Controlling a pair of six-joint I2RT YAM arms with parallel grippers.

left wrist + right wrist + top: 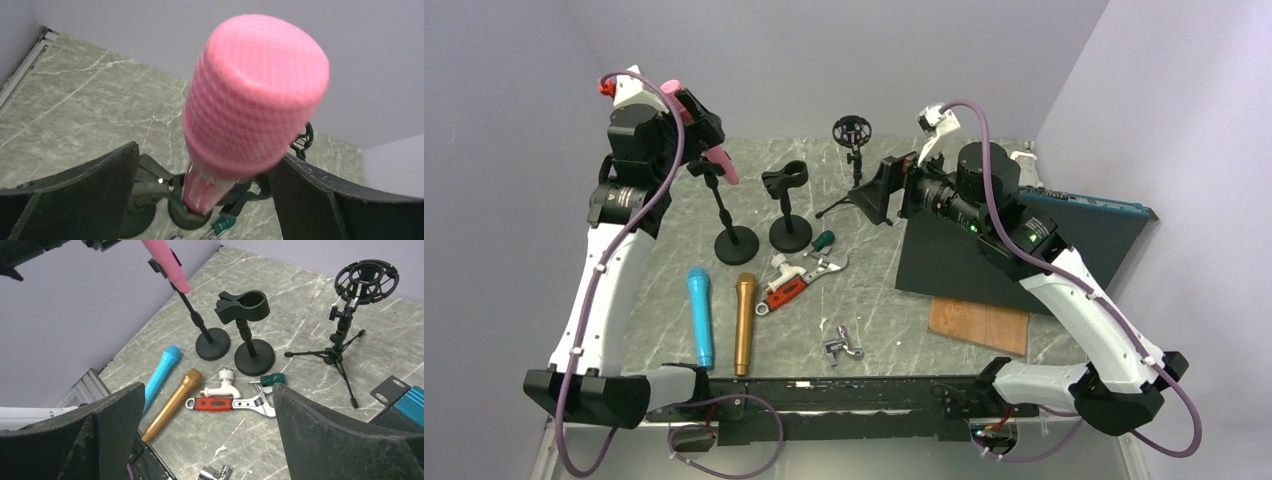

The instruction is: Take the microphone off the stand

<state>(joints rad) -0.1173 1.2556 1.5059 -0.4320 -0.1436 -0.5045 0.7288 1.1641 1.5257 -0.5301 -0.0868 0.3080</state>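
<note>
Our left wrist view puts the pink microphone [255, 85] between the wide-spread jaws of the left gripper [206, 155]. Our right wrist view shows its handle clipped, tilted, atop the stand [212, 345]. The left arm reaches high at back left; the right gripper [207, 389] gapes, empty.

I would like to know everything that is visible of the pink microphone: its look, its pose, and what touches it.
The pink microphone has a wide, rounded head with a mesh pattern and a narrower smooth handle; it looks like plastic. It sits tilted in the clip of a black stand at the left of the table, head uppermost. The left pincer is open, with one finger on each side of the handle below the head; no contact shows.
</note>
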